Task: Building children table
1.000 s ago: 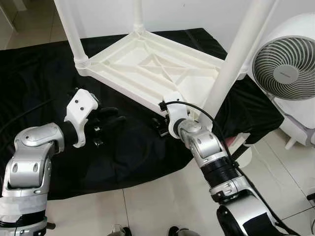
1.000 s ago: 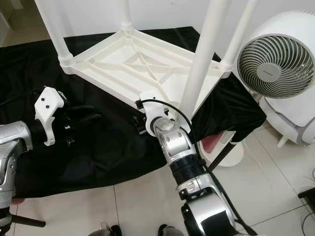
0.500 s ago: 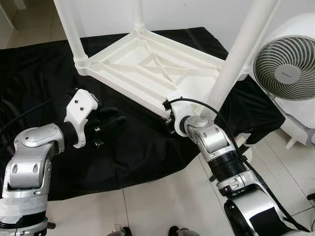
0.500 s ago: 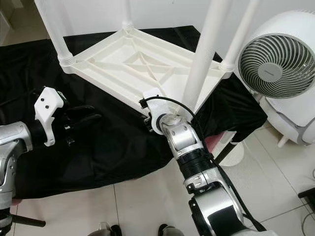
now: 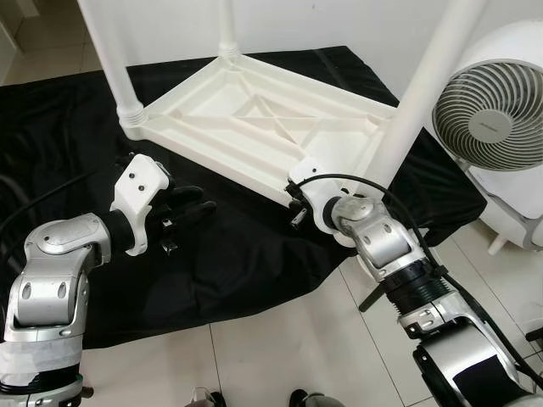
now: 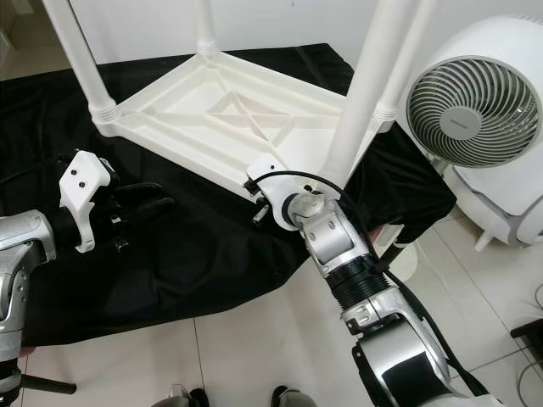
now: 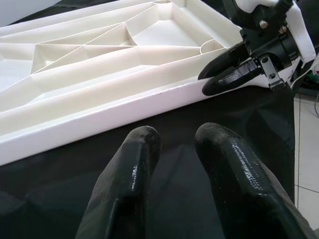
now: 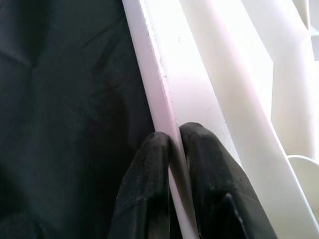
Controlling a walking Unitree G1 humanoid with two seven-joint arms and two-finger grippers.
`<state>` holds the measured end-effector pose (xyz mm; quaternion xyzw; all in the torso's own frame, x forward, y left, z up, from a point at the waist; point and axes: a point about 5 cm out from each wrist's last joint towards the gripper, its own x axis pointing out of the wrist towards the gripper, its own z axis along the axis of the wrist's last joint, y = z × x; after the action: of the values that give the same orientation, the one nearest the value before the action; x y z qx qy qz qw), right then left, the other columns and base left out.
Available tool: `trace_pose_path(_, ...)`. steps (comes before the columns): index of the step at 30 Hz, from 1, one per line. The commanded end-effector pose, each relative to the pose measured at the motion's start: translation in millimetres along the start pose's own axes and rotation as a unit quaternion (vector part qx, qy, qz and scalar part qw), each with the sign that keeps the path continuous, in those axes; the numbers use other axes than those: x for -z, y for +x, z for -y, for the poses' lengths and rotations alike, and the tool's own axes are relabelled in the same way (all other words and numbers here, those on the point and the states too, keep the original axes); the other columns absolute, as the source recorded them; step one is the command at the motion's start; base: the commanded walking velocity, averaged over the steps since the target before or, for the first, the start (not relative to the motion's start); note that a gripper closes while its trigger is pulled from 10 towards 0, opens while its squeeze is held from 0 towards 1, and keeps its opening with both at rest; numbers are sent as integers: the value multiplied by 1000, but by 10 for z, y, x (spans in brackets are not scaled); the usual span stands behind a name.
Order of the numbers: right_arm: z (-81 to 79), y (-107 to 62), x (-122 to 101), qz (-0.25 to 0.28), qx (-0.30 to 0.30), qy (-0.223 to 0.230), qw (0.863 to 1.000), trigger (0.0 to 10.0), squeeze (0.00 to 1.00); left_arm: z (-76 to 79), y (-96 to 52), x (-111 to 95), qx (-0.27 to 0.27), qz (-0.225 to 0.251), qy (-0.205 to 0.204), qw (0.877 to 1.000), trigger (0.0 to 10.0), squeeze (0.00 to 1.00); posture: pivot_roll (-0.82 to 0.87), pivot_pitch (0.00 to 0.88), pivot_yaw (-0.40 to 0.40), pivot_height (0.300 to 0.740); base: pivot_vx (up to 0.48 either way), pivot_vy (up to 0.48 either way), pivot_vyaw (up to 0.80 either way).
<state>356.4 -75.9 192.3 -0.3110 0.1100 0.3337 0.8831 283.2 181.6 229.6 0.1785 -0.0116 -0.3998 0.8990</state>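
Note:
The white plastic children's table (image 5: 254, 119) lies upside down on a black cloth (image 5: 237, 254), with its legs pointing up. The near right leg (image 5: 416, 102) rises beside my right arm. My right gripper (image 5: 294, 208) is shut on the table's near rim (image 8: 164, 84), one finger on each side of the edge. My left gripper (image 5: 191, 208) hovers over the cloth to the left of that rim. Its fingers (image 7: 139, 144) stand a little apart, open, with nothing between them. The left wrist view looks along the rim (image 7: 99, 107) to my right gripper (image 7: 214, 79).
A white round fan (image 5: 496, 119) stands on the tiled floor at the right, close to my right arm. Two more table legs (image 5: 110, 59) rise at the left and back. Pale tiled floor (image 5: 280, 356) lies in front of the cloth.
My right arm has swung to the right while its gripper stays at the table's near rim. The table has turned a little to the left. The left arm has not moved.

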Motion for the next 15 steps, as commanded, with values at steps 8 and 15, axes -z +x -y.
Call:
trace_pose_path(8,-349,6,-169,92,-132,-85,983,10000,0,-63,-25,10,-88,-4,-4,996,10000,0,-47,169,35,740,0,0,0)
trace_pose_path(15,-499,-49,-305,154,-186,-139,960,10000,0,-60,-29,4,-90,-4,-4,996,10000,0,-44,165,33,740,0,0,0)
